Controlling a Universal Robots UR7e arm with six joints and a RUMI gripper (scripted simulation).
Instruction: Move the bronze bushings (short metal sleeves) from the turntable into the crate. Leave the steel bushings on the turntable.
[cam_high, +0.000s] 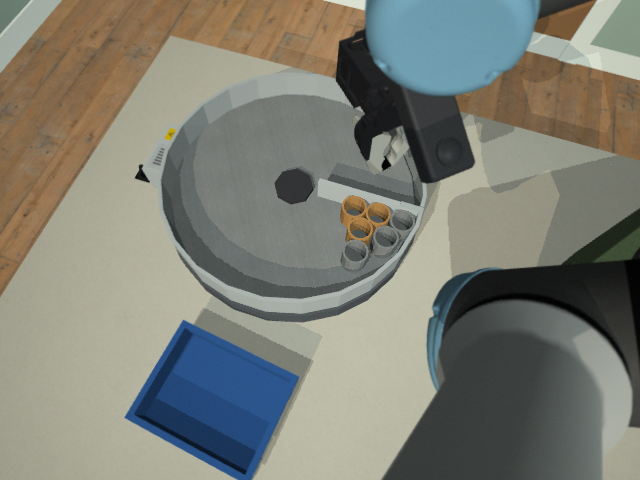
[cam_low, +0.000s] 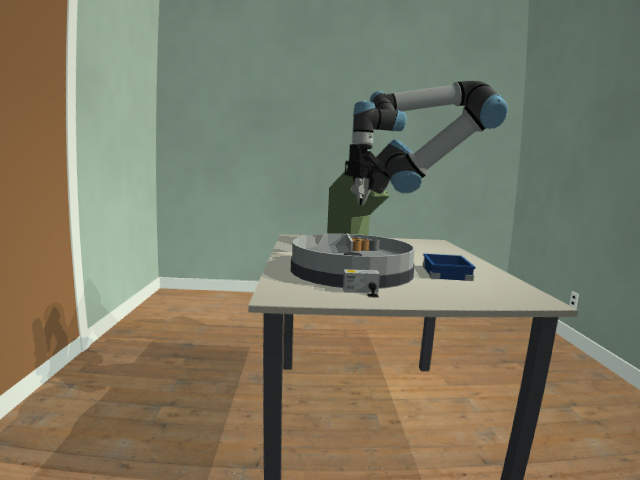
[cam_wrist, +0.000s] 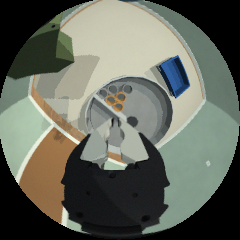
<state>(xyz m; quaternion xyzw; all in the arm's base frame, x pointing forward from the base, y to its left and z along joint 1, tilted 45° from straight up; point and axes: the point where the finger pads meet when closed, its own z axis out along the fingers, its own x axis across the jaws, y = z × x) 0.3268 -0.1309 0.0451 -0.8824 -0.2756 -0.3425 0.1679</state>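
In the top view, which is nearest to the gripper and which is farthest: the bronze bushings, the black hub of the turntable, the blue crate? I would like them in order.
Measured from the gripper, shut and holding nothing:
1. Bronze bushings, just below it, against the divider bar.
2. Black hub, at the turntable's centre, to its left.
3. Blue crate, off the turntable, at lower left on the table.

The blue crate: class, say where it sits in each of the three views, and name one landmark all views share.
Top: blue crate at lower left, below the turntable.
Exterior: crate on the table, right of the turntable.
Wrist: crate at upper right, beyond the turntable.
Shared landmark: the turntable.
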